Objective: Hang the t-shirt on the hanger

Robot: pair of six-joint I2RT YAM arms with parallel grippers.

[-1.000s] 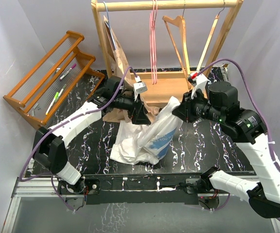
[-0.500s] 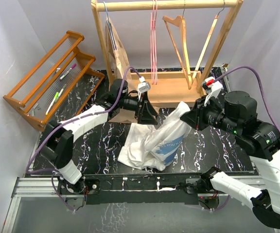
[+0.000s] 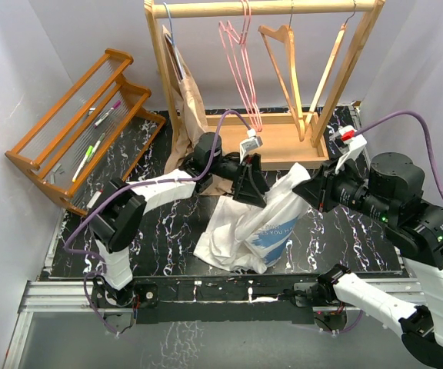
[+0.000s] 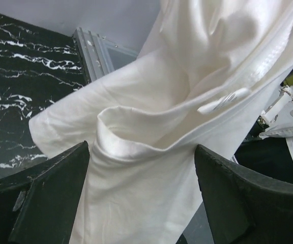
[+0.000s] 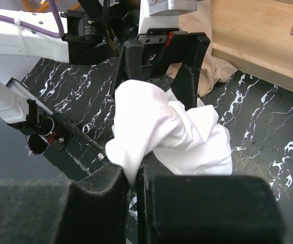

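The white t-shirt (image 3: 256, 227) with its blue print hangs from my right gripper (image 3: 308, 188), its lower part crumpled on the black marble table. In the right wrist view the right gripper (image 5: 134, 178) is shut on a bunched fold of the t-shirt (image 5: 177, 127). My left gripper (image 3: 254, 186) is open right beside the raised cloth. In its own view the left gripper (image 4: 141, 198) has the t-shirt (image 4: 177, 101) draped between its spread fingers. The pink hanger (image 3: 246, 84) hangs tilted from the wooden rail, above and behind both grippers.
A wooden clothes rack (image 3: 268, 8) stands at the back with light-wood hangers (image 3: 283, 61) and a beige garment (image 3: 191, 92) on it. An orange slatted rack (image 3: 83, 123) holding pens leans at the left. The rack's wooden base (image 3: 283, 142) lies just behind the grippers.
The right gripper has carried the shirt's top to the right. The left gripper has followed it rightward, staying open. The pink hanger has swung, so its triangle now shows.
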